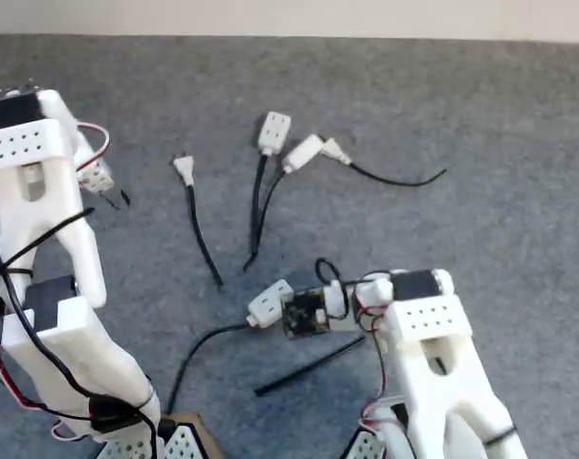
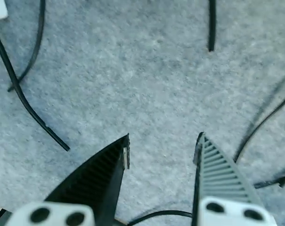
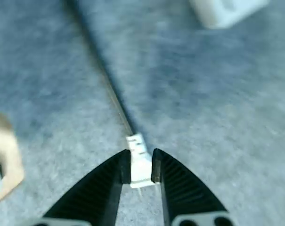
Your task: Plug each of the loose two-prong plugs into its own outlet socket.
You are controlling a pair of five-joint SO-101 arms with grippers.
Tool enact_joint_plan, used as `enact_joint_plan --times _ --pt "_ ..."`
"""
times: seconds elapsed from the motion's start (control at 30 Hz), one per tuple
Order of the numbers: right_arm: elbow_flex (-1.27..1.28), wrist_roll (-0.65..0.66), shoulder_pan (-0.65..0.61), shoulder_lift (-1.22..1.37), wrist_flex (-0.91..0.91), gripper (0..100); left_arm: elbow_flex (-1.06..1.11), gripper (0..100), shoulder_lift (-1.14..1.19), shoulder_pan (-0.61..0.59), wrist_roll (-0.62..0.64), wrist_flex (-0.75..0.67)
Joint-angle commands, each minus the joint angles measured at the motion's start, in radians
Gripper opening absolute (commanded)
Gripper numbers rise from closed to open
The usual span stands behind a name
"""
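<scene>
Two-prong plug [image 3: 138, 145]: white, clamped across its body by the closed right jaws [image 3: 141, 162], low over the grey bench [image 1: 500, 143], cord [image 3: 109, 89] trailing away.

Hazards, as judged: the loose socket [image 3: 227, 12] nearby, unheld, may skid when pushed. The plug may pivot in so narrow a pinch. The cord may drag.

Pose: right arm [image 1: 433, 335] folded low. Left arm [image 1: 40, 191] extended over the bench. Left jaws [image 2: 163, 141] open, empty, above cord-strewn bench.

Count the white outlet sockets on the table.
3. The far socket and angled socket lie side by side mid-table; the near socket lies beside an arm. More may hide under arms.
</scene>
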Motion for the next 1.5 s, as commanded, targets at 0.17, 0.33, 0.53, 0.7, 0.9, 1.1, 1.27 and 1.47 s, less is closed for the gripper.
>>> enact_joint_plan --times 0.17,0.33,0.53,0.7,0.9,1.1,1.27,1.47 --pt "-0.061 0.157 0.036 0.197 0.002 10.7 -0.005 22 -0.05 -0.09 -0.028 -0.018" --pt "-0.136 0.187 0.116 0.263 0.002 13.9 -0.005 22 -0.05 -0.101 -0.028 -0.018" --pt "-0.202 0.181 0.137 0.334 0.004 13.9 -0.005 22 -0.05 -0.101 -0.028 -0.02" --pt "-0.179 0.178 0.093 0.346 0.013 13.9 -0.005 22 -0.05 -0.101 -0.028 -0.02" --pt "-0.113 0.178 0.064 0.346 -0.025 13.9 -0.005 22 -0.05 -0.101 -0.028 -0.02" --pt "-0.002 0.11 0.067 0.354 -0.232 13.9 -0.004 22 -0.05 -0.101 -0.028 -0.014" --pt "0.048 0.089 0.067 0.355 -0.338 13.8 -0.004 22 -0.05 -0.102 -0.028 -0.012" --pt "0.099 0.089 0.068 0.349 -0.384 0.0 -0.004 22 -0.05 -0.102 -0.026 -0.012"
